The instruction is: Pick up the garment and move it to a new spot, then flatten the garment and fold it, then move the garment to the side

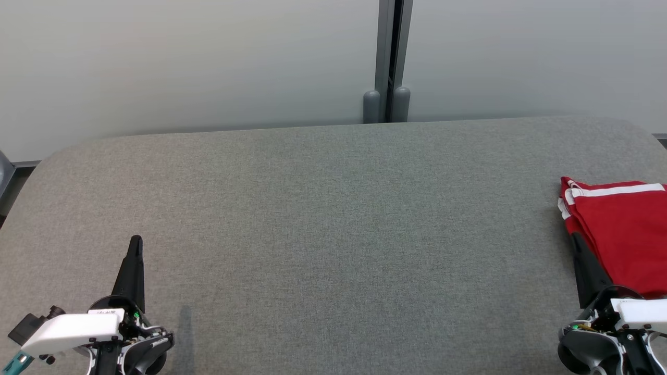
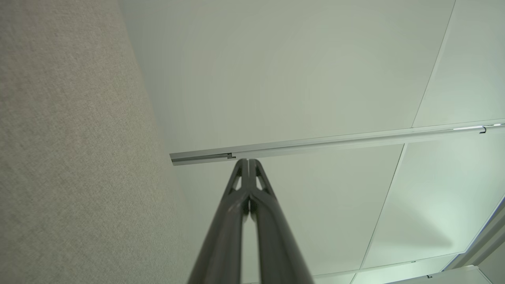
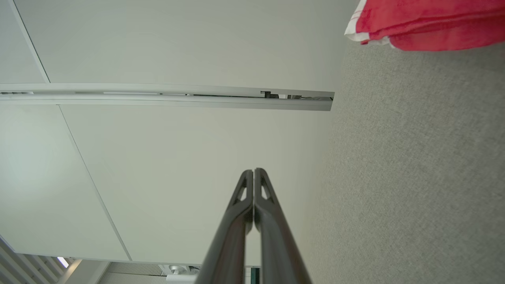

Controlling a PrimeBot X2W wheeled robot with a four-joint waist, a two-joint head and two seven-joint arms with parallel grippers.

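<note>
Now the left tool (image 1: pixel 136 239) sits at the near left of the desk (image 1: pixel 333 219). Its two dark fingers are pressed together with nothing between them, and the left wrist view shows the tips (image 2: pixel 247 161) meeting with no gap. The right tool (image 1: pixel 576 239) sits at the near right, and its fingers are together too, as the right wrist view (image 3: pixel 253 170) shows, with no cloth in them. Both tools point away toward the far wall (image 1: pixel 182 62), low over the desk. I think they are resting there because there is nothing to hold. Just to the right of the right tool lies the garment (image 1: pixel 620 234), red with white stripes. It is on the right side of the desk, partly cut off by the picture's edge. From the right wrist view the garment (image 3: pixel 426 23) lies ahead and off to one side, apart from the fingertips, so the tool is beside it and not gripping it. The garment looks folded into neat flat layers, and it is off to the side, so I think the job is nearly done or done. The middle of the desk is bare grey cloth. Behind it stands the pale wall with a grey post (image 1: pixel 392 57).
</note>
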